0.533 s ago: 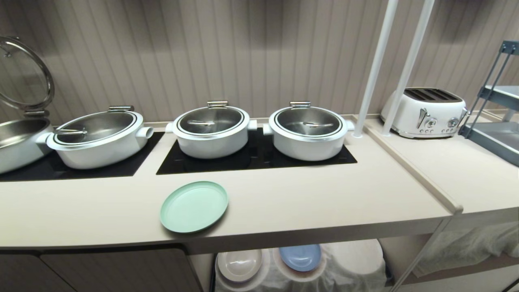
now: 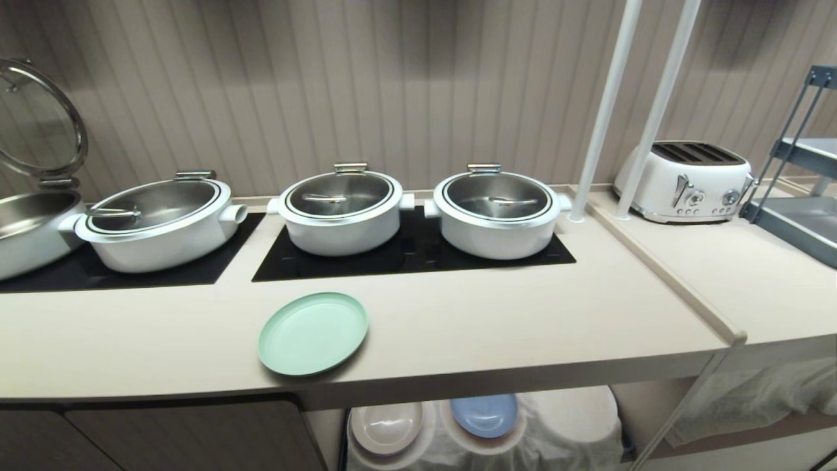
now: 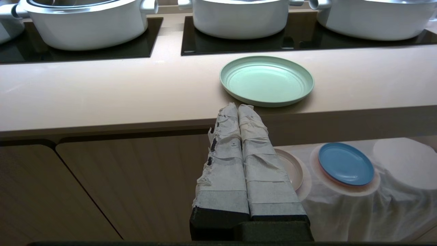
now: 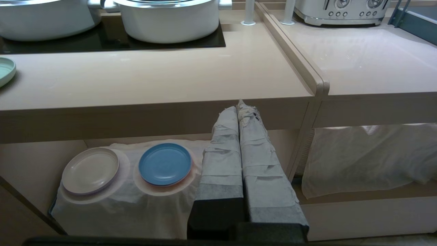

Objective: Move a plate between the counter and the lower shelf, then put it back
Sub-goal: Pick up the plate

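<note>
With neither arm yet reaching, the left gripper (image 3: 238, 108) hangs clenched and empty below the counter (image 2: 523, 314) edge, near the plate (image 2: 313, 333) lying flat by that edge for easy pickup, and the right gripper (image 4: 240, 108), likewise clenched, fronts the lower shelf (image 4: 358, 195).

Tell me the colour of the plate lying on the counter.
Mint green, plain, no pattern. The plate shows best in the left wrist view.

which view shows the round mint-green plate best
The left wrist view: the round mint-green matte plate lies whole and close on the beige counter, rim rings clear. The head view shows it whole but farther off. The right wrist view catches only an edge sliver.
</note>
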Controlling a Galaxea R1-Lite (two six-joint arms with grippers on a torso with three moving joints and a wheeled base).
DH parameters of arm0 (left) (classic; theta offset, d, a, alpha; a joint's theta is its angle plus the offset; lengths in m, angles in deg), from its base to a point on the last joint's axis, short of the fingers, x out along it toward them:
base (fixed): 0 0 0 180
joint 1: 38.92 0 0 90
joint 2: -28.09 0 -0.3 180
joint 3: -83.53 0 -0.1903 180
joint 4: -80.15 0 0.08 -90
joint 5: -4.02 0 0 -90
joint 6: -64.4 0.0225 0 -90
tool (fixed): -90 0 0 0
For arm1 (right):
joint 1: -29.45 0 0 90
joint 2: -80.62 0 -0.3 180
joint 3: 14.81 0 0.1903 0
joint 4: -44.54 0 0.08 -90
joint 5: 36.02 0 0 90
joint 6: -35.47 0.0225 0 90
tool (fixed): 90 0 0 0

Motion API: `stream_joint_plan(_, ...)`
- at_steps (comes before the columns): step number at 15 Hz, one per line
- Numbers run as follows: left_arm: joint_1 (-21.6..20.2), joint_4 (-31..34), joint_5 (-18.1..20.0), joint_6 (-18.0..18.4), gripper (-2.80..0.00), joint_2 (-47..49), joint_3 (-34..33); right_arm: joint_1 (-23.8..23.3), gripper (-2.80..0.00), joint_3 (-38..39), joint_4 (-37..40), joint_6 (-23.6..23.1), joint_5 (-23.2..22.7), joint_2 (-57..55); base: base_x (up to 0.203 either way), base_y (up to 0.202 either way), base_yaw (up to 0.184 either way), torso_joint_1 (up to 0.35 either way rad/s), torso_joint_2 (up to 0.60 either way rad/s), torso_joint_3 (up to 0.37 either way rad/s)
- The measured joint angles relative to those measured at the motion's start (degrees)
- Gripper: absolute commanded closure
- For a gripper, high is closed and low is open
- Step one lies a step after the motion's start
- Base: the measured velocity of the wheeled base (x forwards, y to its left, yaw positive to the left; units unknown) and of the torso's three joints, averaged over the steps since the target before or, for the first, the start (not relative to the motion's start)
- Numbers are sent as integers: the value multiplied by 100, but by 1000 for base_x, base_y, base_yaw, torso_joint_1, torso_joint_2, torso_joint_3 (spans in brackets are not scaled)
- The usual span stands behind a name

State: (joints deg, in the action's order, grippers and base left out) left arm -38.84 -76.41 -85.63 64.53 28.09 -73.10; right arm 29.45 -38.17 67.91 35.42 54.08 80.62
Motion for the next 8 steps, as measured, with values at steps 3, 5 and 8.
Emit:
stream_joint_plan(3,0,0,-2,5,0,0,0,0,0,0,0,0,0,0,0,0,0,0,0,0)
stream_joint_plan(5,-2,0,-2,28,0,0,0,0,0,0,0,-2,0,0,0,0,0,0,0,0)
stream_joint_plan(8,0,0,0,44,0,0,0,0,0,0,0,-2,-2,0,0,0,0,0,0,0)
